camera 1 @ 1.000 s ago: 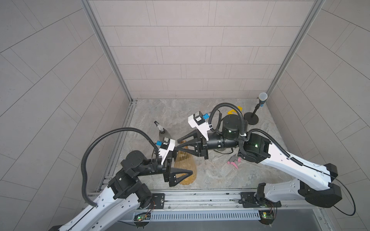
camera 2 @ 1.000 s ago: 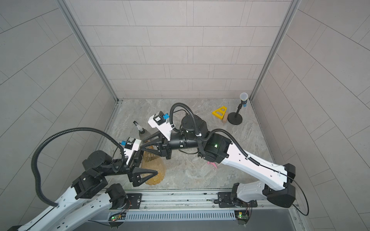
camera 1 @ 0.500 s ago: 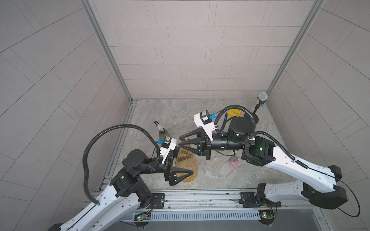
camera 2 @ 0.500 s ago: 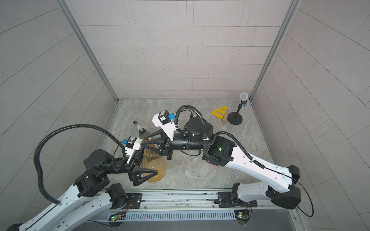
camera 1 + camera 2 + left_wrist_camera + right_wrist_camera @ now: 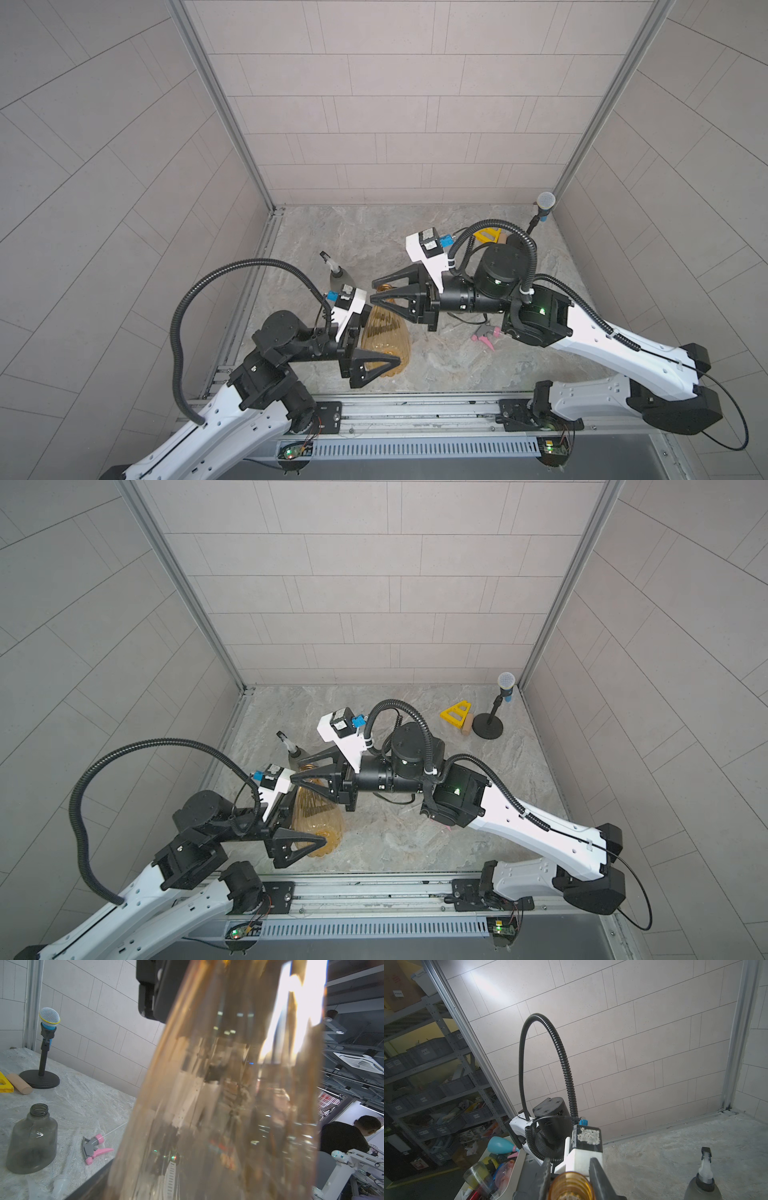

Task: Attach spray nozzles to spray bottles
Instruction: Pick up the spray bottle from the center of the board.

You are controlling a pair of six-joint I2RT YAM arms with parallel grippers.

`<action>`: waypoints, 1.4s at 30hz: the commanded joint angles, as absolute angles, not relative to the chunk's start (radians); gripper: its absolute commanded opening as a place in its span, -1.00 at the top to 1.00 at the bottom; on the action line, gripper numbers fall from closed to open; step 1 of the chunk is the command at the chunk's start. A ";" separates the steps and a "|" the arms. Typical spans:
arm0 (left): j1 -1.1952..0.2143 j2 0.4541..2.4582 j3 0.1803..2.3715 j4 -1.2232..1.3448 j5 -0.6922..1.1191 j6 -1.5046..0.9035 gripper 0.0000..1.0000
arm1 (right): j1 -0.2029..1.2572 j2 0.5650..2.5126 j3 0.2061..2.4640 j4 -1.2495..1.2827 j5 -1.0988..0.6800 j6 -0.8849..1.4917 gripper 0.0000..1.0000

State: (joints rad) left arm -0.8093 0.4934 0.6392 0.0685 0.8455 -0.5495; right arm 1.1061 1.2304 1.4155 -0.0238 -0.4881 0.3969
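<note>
Tiled walls close in a grey marbled desk (image 5: 457,370). In both top views the work sits at its near-left part. There the amber bottle (image 5: 384,336) is roughly upright, neck on top and mouth bare; whether its base rests on the desk you cannot tell. Your right fingers (image 5: 405,309) come in level from the right and are clamped on that neck. Your left fingers (image 5: 370,365) reach in from the left, spread wide. One is at the near side of the body and the other is hidden under the wrist mount, so you cannot tell whether they press it. Just beyond stands a capped grey bottle (image 5: 338,280) with a whitish nozzle (image 5: 328,261) on it. The grey-and-pink nozzle (image 5: 484,332) lies on the desk to the right, under your right arm.

In the left wrist view the amber bottle (image 5: 228,1105) fills the frame, too close to show fingers. Beside it you see an open-necked grey bottle (image 5: 31,1138), the pink-triggered nozzle lying flat, and a microphone (image 5: 49,1019) on its stand.

In the right wrist view both fingers (image 5: 598,1178) pinch the threaded amber neck (image 5: 571,1186).

The neck must be free before a nozzle can go on. So the left fingers probably need to take the body first. The right arm is nearer the loose nozzle.
</note>
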 commanded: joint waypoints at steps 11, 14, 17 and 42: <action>-0.810 0.486 0.646 0.052 0.914 -0.537 -0.68 | 1.104 1.217 1.443 0.078 -0.456 0.371 1.00; -0.809 0.489 0.649 0.053 0.916 -0.535 -0.51 | 1.104 1.217 1.448 0.075 -0.456 0.371 1.00; -0.809 0.488 0.650 0.053 0.916 -0.536 -0.18 | 1.104 1.218 1.453 0.072 -0.454 0.371 1.00; -0.811 0.465 0.779 -0.357 0.621 -0.277 1.00 | 0.990 0.933 1.411 -0.456 -0.015 0.311 -0.50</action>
